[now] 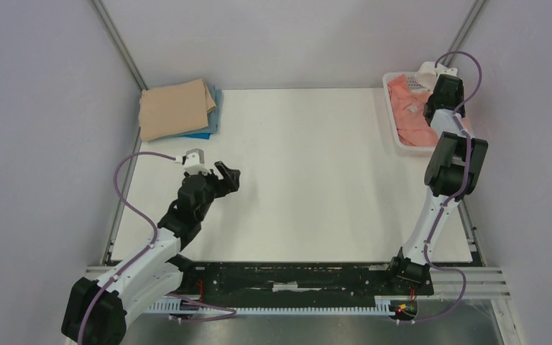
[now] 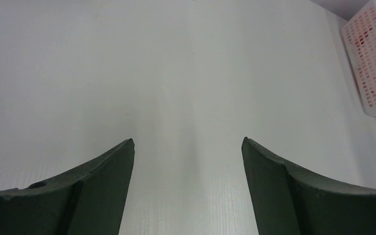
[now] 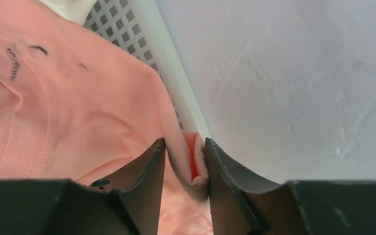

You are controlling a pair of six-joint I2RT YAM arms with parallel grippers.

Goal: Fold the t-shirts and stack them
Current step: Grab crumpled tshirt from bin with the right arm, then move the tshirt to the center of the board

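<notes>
Top external: the right pincer [image 1: 427,108] reaches down into the white mesh basket [image 1: 390,108]. The salmon-pink t-shirt [image 1: 410,121] lies bunched directly beneath it. Well away to its left, across the table [image 1: 309,180], the tan t-shirt [image 1: 176,108] lies folded on top of the blue t-shirt [image 1: 214,115]. The left pincer [image 1: 228,175] hangs over bare table, with no cloth near it.

Left wrist: the left pincer gapes wide and holds nothing. Only table lies ahead of it, with the basket off to its far right.

Right wrist: the right pincer is drawn in narrow on a small fold of the salmon-pink t-shirt, pinched between its fingers hard beside the basket wall. The bite looks thin. I judge it best to lift slowly and straight up, clear of that wall, watching that the fold does not slip and the basket does not come up with it.
</notes>
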